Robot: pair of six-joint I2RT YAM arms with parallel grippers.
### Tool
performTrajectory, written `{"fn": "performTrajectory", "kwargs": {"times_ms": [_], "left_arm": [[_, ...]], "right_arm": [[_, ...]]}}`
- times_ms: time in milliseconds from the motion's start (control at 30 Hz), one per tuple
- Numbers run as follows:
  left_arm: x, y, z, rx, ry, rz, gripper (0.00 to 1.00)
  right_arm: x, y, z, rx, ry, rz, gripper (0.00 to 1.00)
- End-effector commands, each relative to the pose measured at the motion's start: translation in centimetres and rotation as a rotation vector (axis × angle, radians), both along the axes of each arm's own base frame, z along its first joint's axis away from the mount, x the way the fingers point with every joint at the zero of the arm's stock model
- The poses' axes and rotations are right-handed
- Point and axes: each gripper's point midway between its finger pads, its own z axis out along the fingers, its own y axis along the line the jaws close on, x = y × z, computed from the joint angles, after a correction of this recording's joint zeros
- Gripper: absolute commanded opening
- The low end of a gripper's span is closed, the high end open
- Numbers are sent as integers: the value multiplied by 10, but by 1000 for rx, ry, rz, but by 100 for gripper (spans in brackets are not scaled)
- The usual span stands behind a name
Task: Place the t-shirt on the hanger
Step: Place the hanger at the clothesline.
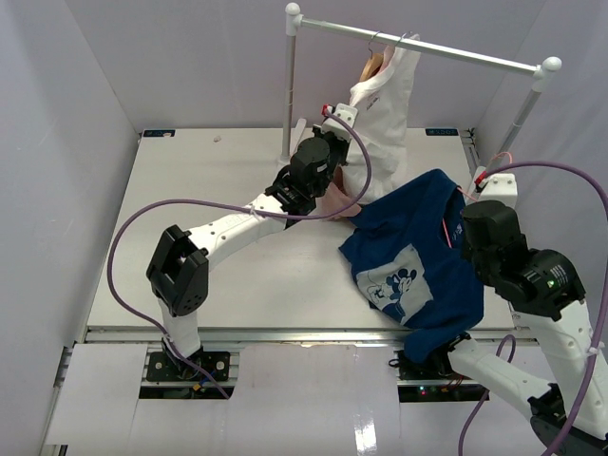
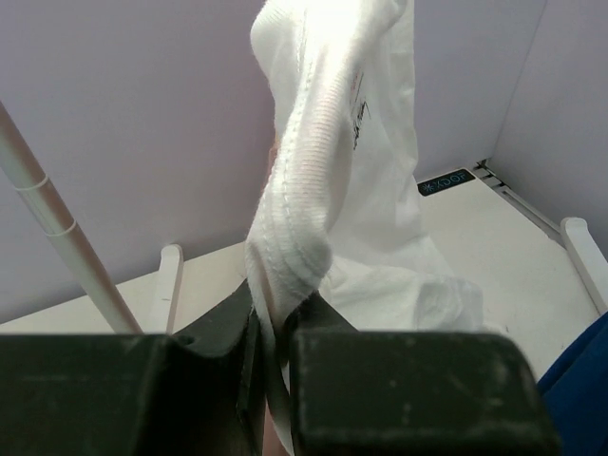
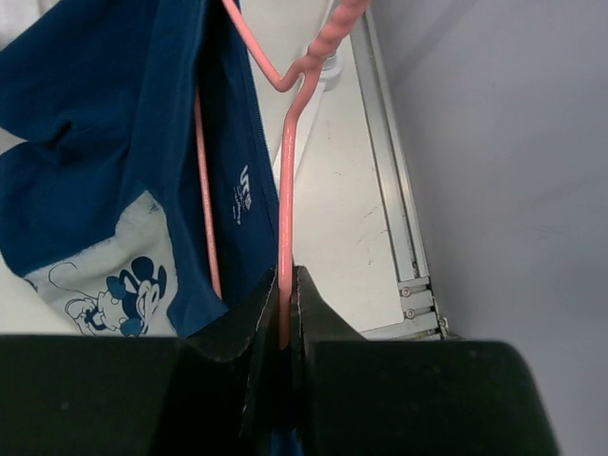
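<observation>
The hanger [image 3: 285,190] is pinched by the right pincer [image 3: 283,323], the t-shirt [image 1: 418,256] draped over it in front of the rail [image 1: 418,43]. The white garment [image 2: 323,190] on that rail is nipped by the left pincer [image 2: 271,332]. Dressing seems done; the hanger must next be hung on the rail.

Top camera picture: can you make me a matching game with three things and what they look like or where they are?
Things:
1. t-shirt
2. hanger
3. white garment

Clues:
A. hangs from the rail at the back
B. pink, pinched in the right gripper
C. navy blue, with a Mickey print

Pairs: 1-C, 2-B, 3-A.
</observation>
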Motion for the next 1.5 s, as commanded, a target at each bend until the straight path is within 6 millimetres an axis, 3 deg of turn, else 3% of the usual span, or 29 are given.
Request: {"fn": "performTrajectory", "kwargs": {"times_ms": [0,133,233,367,567,600,733,800,967,1167,1467], "left_arm": [[-14,19,44,-56,-71,-7,8],[-24,18,38,-63,-66,-50,18],[-36,14,35,-90,-36,-121,39],[-67,11,36,-123,23,-252,56],[-130,57,64,-214,63,-331,74],[-137,63,64,-214,74,-339,75],[-163,78,30,-180,181,-362,78],[-167,78,2,-155,239,-371,78],[-175,67,-41,-157,330,-417,77],[-193,50,-67,-137,355,-476,76],[-221,65,-94,-123,363,-500,76]], "right_arm": [[11,-18,44,-14,-133,-142,8],[39,-2,68,-20,-195,-102,8],[59,11,92,-13,-252,-71,8],[89,29,132,8,-341,-52,8],[111,49,163,69,-429,-5,8],[113,49,165,60,-432,-14,8],[135,47,160,-34,-395,-78,8],[140,45,159,-51,-390,-101,8],[141,30,162,-98,-399,-213,8],[150,22,165,-140,-419,-229,8],[185,13,140,-91,-361,-195,8]]}}
